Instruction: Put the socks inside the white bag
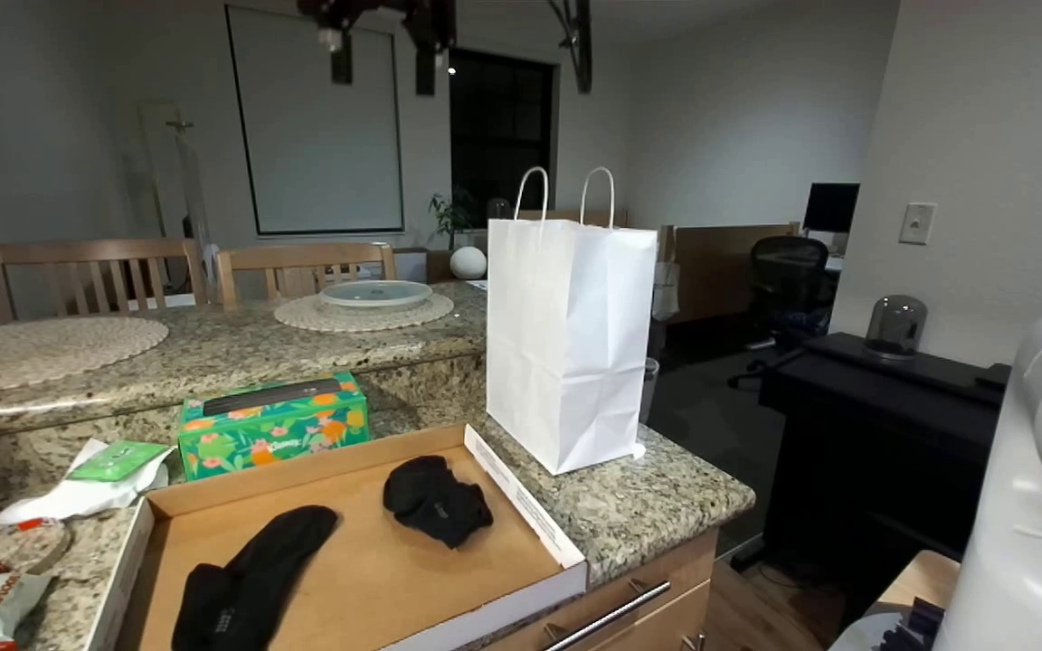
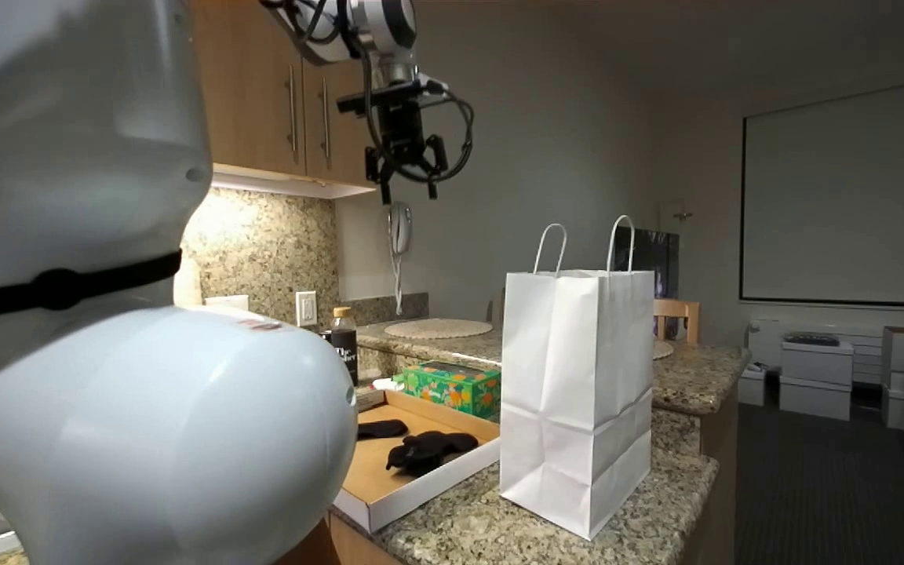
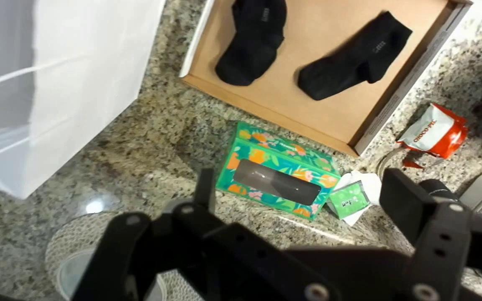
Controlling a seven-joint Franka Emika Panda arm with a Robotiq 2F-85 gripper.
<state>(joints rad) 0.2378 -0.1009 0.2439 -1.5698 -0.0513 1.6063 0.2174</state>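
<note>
While gripper hangs, fingers apart, straighter sock stretches aslant, toe toward tissue box.

Pale walls; dark window; wooden chairs behind granite counter; light beneath cabinets.

Socks apart in the tray, tissue box behind it, bag to its right, in both exterior views.
</note>
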